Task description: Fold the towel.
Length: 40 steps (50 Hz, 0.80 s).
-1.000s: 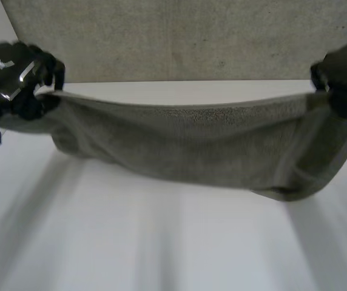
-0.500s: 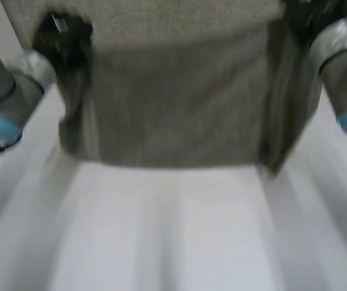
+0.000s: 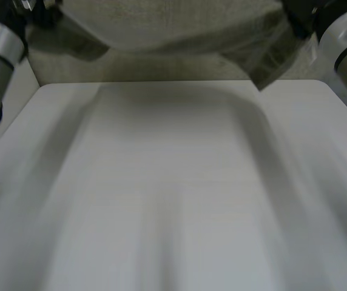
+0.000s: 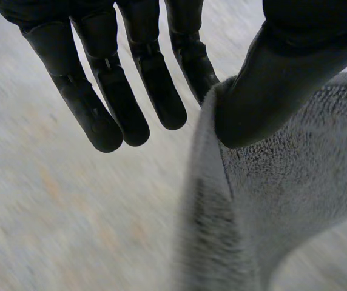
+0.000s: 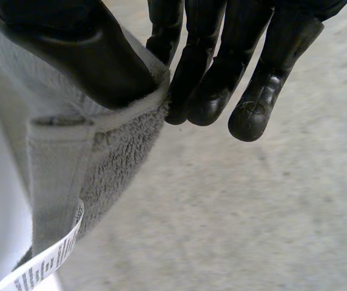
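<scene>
Since a second ago the grey towel has gone from sagging low across the middle of the head view to hanging high at its far end, above and beyond the far edge of the white bench. It has also swung from a broader drape to a narrow band between the two arms. The left robot hand pinches one upper corner of the towel between its thumb and a straight finger, with the other fingers spread clear of the cloth. The right robot hand clamps the opposite corner the same way, thumb pressed on the hem. A white printed label dangles from the towel just below that grip. Speckled grey floor lies beneath both hands.
</scene>
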Motion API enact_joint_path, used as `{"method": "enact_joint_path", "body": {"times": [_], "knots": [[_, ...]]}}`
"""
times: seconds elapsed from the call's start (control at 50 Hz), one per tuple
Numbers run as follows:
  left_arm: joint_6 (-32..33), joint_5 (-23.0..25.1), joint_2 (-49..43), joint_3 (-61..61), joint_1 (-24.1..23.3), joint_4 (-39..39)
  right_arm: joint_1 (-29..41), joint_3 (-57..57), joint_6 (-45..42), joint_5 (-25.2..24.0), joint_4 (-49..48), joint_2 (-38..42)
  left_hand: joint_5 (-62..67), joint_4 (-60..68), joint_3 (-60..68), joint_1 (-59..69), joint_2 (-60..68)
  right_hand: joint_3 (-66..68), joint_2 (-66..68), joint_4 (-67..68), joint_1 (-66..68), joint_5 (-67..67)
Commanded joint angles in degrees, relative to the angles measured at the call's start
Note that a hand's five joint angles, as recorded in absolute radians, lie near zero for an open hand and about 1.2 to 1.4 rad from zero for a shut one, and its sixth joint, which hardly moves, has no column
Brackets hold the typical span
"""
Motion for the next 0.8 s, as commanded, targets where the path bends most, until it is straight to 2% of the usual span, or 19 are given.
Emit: {"method": "enact_joint_path", "body": {"times": [0.02,0.1,0.12,0.16,0.24,0.34,0.44,0.46,0.48,0.5,0.54,0.56,0.6,0.62,0.66,0.68,0.7,0.74,0.8], "knots": [[7.2,6.2,-2.1,-22.4,2.3,10.6,-0.6,11.9,-0.6,-6.2,-2.9,6.2,1.4,2.0,0.7,2.3,1.9,2.6,3.0,2.6,3.5,2.3],[14.5,8.3,-4.9,-30.7,3.8,13.5,-0.6,21.3,-4.1,-8.1,-9.6,11.1,1.4,2.0,0.7,2.3,1.9,2.6,3.0,2.6,3.5,2.3],[14.6,8.4,-5.0,-30.7,3.8,13.5,-0.6,21.3,-4.1,-8.1,-9.6,11.1,1.4,2.0,0.7,2.3,1.9,2.6,3.0,2.6,3.5,2.3],[18.4,10.9,-6.0,-34.5,4.3,13.3,-0.3,26.5,-9.7,-7.5,-13.1,13.3,1.4,2.0,0.7,2.3,1.9,2.6,3.0,2.6,3.5,2.3],[21.1,12.9,-5.6,-37.5,5.5,13.1,-0.2,30.5,-15.2,-7.4,-14.2,12.8,1.4,2.0,0.7,2.3,1.9,2.6,3.0,2.6,3.5,2.3],[21.9,14.2,-0.5,-40.5,8.4,11.3,-0.5,34.5,-16.4,-7.0,-14.1,6.8,1.4,2.0,0.7,2.3,1.9,2.6,3.0,2.6,3.5,2.3],[21.7,15.0,7.8,-43.3,10.6,5.2,-1.0,39.3,-16.4,-6.8,-11.9,-6.6,1.4,2.0,0.7,2.3,1.9,2.6,3.0,2.6,3.5,2.3],[21.7,15.0,7.8,-43.4,10.6,5.2,-1.0,39.3,-16.4,-6.8,-11.9,-6.6,1.4,2.0,0.7,2.3,1.9,2.6,3.0,2.6,3.5,2.3],[21.6,16.1,10.7,-44.5,11.2,3.7,-1.6,40.1,-16.1,-6.9,-9.9,-10.1,1.4,2.0,0.7,2.3,1.9,2.6,3.0,2.6,3.5,2.3],[21.6,16.1,10.8,-44.5,11.2,3.6,-1.6,40.1,-16.1,-6.9,-9.8,-10.1,1.4,2.0,0.7,2.3,1.9,2.6,3.0,2.6,3.5,2.3],[21.5,19.5,16.9,-47.6,13.0,1.3,-4.8,41.2,-14.9,-7.6,-4.1,-16.8,1.4,2.0,0.7,2.3,1.9,2.6,3.0,2.6,3.5,2.3],[21.5,19.5,16.9,-47.6,13.1,1.3,-4.8,41.2,-14.9,-7.6,-4.0,-16.8,1.4,2.0,0.7,2.3,1.9,2.6,3.0,2.6,3.5,2.3],[21.5,23.5,23.3,-51.3,15.7,-0.1,-7.7,41.4,-13.2,-8.6,3.2,-23.1,1.4,2.0,0.7,2.3,1.9,2.6,3.0,2.6,3.5,2.3],[21.5,23.6,23.3,-51.4,15.7,-0.1,-7.7,41.4,-13.2,-8.6,3.3,-23.1,1.4,2.0,0.7,2.3,1.9,2.6,3.0,2.6,3.5,2.3],[21.6,29.1,30.3,-55.7,18.3,-1.5,-10.0,41.2,-13.0,-11.7,12.3,-27.3,1.4,2.0,0.7,2.3,1.9,2.6,3.0,2.6,3.5,2.3],[21.4,32.1,32.9,-57.3,19.9,-2.2,-12.0,41.2,-13.3,-13.7,16.7,-28.1,1.4,2.0,0.7,2.3,1.9,2.6,3.0,2.6,3.5,2.3],[21.4,32.1,32.9,-57.3,19.9,-2.2,-12.0,41.2,-13.3,-13.7,16.8,-28.2,1.4,2.0,0.7,2.3,1.9,2.6,3.0,2.6,3.5,2.3],[21.3,36.9,35.7,-59.3,23.1,-3.0,-17.1,40.8,-14.3,-17.3,23.2,-28.6,1.4,2.0,0.7,2.3,1.9,2.6,3.0,2.6,3.5,2.3],[21.3,38.4,36.3,-59.5,24.0,-2.8,-19.7,40.5,-15.2,-18.8,25.2,-28.6,1.4,2.0,0.7,2.3,1.9,2.6,3.0,2.6,3.5,2.3]]}}
